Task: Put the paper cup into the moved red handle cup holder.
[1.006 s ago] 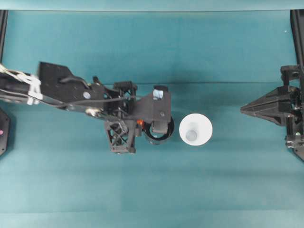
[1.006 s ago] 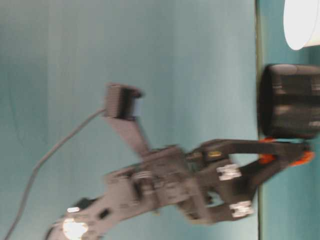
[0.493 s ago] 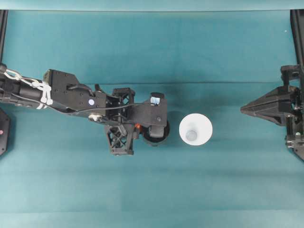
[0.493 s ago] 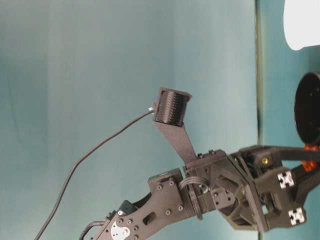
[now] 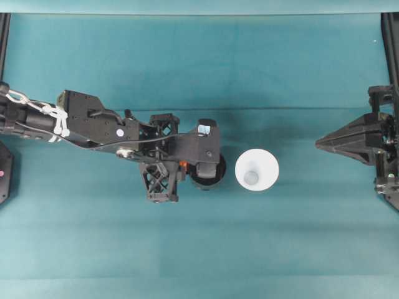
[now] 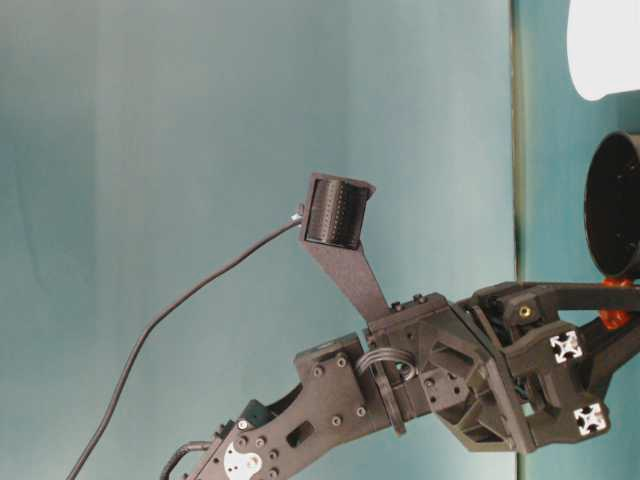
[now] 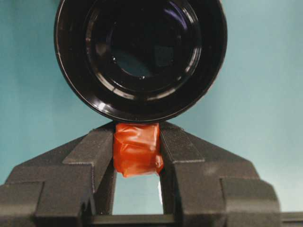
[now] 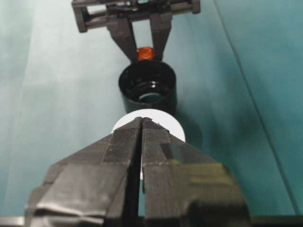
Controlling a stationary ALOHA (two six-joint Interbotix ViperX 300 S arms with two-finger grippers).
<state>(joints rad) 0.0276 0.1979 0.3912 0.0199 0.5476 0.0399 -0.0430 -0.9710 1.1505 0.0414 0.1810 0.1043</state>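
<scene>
Spread beneath everything, a teal table (image 5: 199,249). Reaching in, the left gripper (image 7: 137,156), clamped on the red-orange handle tab (image 7: 137,149) of the black cup holder (image 7: 140,56). Pinched together with nothing held, the right gripper (image 8: 141,127), well away from that holder. Standing upright just beside the holder, toward the right gripper: the white paper cup (image 5: 256,169).

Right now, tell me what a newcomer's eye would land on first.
The left gripper, its fingers clamped on the red-orange handle tab of the red handle cup holder at mid-table. Just beside the holder stands the white paper cup, apart from it. The right gripper waits shut at the table's right edge.
</scene>
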